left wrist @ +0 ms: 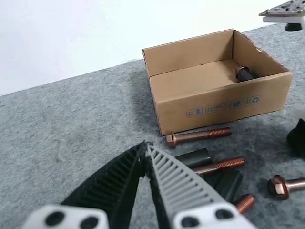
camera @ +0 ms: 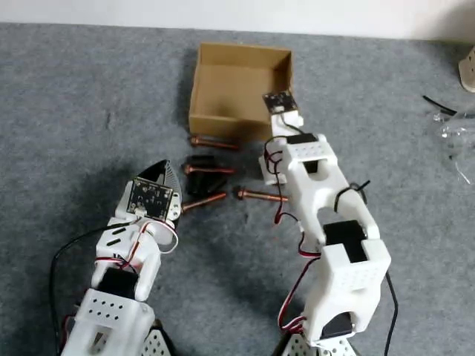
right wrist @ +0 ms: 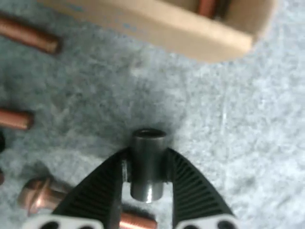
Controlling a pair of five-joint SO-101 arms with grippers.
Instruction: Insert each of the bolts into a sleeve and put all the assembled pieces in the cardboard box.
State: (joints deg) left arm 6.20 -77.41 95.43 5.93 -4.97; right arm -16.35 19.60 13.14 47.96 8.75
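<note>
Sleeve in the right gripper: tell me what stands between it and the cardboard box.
Nothing visible does. The right gripper holds the sleeve, and bare grey mat runs from it to the near wall of the cardboard box; bolts lie off to the side.

The left arm [camera: 111,315] and right arm [camera: 352,274] are white with black motors [camera: 345,233]. Red cables [camera: 288,293] trail alongside; the left claw [left wrist: 145,149] is ribbed black.
</note>
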